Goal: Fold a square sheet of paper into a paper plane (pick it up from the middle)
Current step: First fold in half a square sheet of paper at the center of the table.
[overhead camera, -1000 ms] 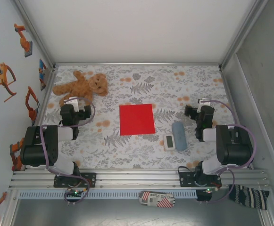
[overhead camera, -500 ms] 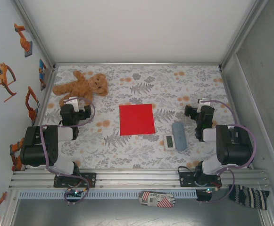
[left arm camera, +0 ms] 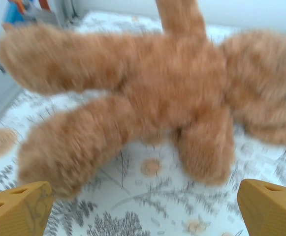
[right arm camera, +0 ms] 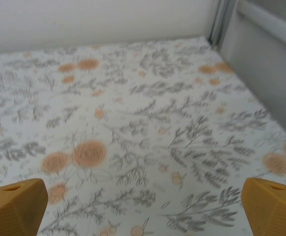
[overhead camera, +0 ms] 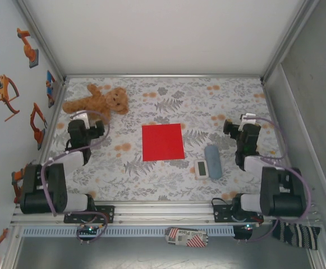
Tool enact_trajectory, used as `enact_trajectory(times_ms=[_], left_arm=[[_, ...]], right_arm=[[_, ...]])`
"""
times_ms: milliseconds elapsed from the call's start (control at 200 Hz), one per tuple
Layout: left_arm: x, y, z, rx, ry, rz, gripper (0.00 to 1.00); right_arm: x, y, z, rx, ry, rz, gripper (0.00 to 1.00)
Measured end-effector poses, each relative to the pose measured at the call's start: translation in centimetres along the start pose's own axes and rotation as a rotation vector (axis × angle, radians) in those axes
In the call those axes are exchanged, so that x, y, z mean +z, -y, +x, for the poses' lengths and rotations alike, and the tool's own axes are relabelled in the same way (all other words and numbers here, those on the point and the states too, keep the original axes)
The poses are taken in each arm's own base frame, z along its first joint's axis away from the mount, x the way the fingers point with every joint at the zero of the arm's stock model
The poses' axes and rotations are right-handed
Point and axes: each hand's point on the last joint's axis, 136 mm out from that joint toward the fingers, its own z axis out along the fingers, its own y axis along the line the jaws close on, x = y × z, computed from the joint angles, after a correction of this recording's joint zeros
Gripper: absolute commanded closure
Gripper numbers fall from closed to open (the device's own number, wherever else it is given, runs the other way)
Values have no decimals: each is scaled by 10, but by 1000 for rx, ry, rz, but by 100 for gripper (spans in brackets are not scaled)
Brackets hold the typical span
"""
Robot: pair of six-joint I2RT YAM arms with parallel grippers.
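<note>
The square sheet of paper is bright red and lies flat and unfolded in the middle of the floral table. My left gripper hovers at the left, well apart from the sheet and just short of the teddy bear; its yellow fingertips stand wide apart with nothing between them. My right gripper is off to the right of the sheet, its jaws also wide open over bare cloth, yellow fingertips at the frame's corners.
The teddy bear looms close in the left wrist view. A grey-blue oblong block and a white digital timer lie right of the sheet's near corner. Metal frame walls bound the table on both sides.
Both arms have raised their grippers a little; the left gripper has come closer to the teddy bear. The red sheet has not moved.
</note>
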Motion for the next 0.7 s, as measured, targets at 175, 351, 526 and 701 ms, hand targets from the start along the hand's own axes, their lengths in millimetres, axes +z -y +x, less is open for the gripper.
enact_trajectory(times_ms=[175, 351, 526, 701], left_arm=[[-29, 4, -59, -121, 53, 5, 4], [-51, 18, -71, -263, -11, 78, 4], [-60, 35, -51, -356, -136, 168, 4], [-65, 52, -38, -400, -213, 244, 4]], right_arm=[[-7, 0, -77, 117, 11, 23, 0], [-11, -22, -104, 261, -73, -80, 2], [-8, -82, -57, 353, -330, -261, 8], [-20, -173, -15, 290, -566, -431, 10]])
